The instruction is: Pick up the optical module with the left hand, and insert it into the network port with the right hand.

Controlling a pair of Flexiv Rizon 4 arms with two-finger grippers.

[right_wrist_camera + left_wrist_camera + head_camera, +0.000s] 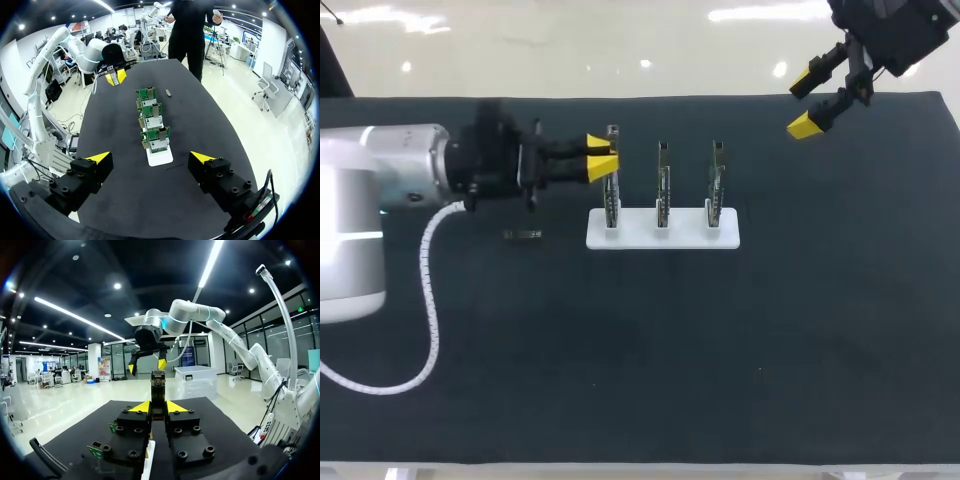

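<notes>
Between the fingers of my left gripper [158,407] sits a slim dark optical module [158,386], touched from both sides and pointing out past the yellow tips. In the head view this gripper [603,157] hovers at the top of the leftmost of three upright circuit boards [611,205] with metal port cages, standing on a white base [635,234]. My right gripper [807,103] hangs open and empty high at the back right, far from the boards [151,119]. From there the left gripper [116,76] shows beyond the farthest board.
A small dark grey piece [523,235] lies flat on the black mat left of the white base, also seen as the grey piece [168,92] beside the farthest board. The left arm's white cable [428,300] loops over the mat's front left.
</notes>
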